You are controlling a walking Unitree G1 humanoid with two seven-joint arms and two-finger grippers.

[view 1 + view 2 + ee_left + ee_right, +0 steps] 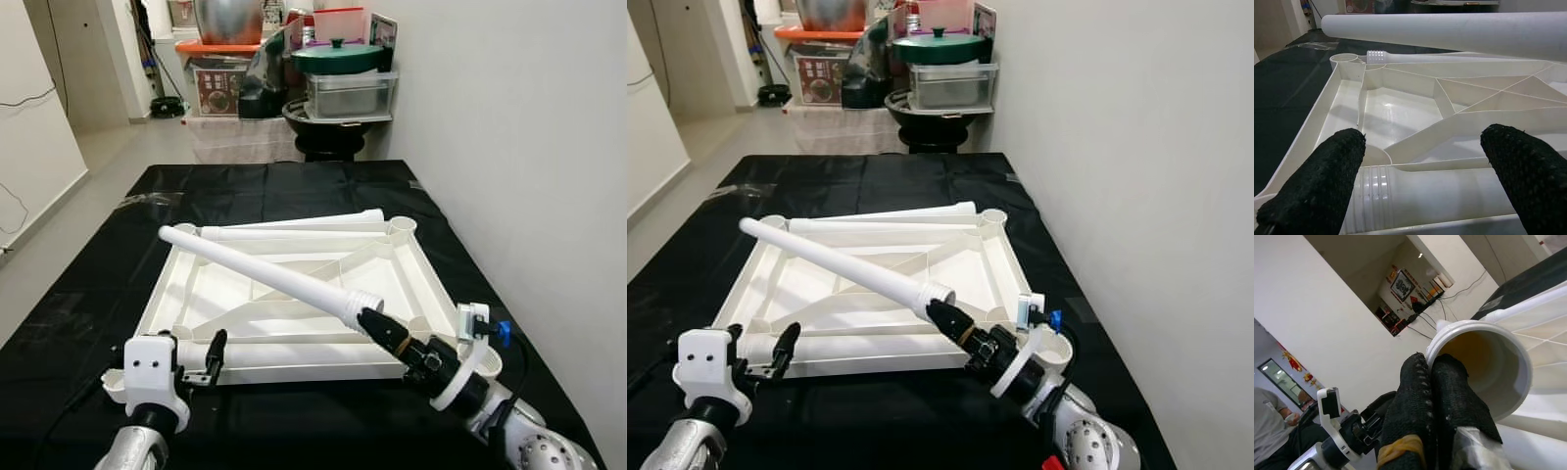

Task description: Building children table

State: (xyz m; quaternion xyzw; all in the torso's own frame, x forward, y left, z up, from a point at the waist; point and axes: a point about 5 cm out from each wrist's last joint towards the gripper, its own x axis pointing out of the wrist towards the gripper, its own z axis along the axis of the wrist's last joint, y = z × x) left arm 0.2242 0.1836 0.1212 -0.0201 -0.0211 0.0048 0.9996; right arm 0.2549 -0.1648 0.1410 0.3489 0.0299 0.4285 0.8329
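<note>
One white plastic tabletop (294, 294), square and turned underside up, lies on the black plastic sheet (294, 186) in the head views; its ribbed underside shows diagonal braces and round sockets at the corners. Three white tubular legs rest along it, two by the far edge (294, 231) and one by the near edge (294, 350). The right gripper (384, 331) holds a fourth long white plastic leg (260, 271) slanted above the tabletop, its fingers pressed together at the leg's threaded end. The left gripper (214, 354) sits at the tabletop's near left corner.

From the left wrist, two knobbly black fingertips (1327, 176) stand spread apart on either side of the near leg's ribbed, glossy end, not clamping it.

From the right wrist, the two textured black fingers (1435, 401) lie tight together against the rim of the raised leg's hollow open mouth (1484, 367).
</note>
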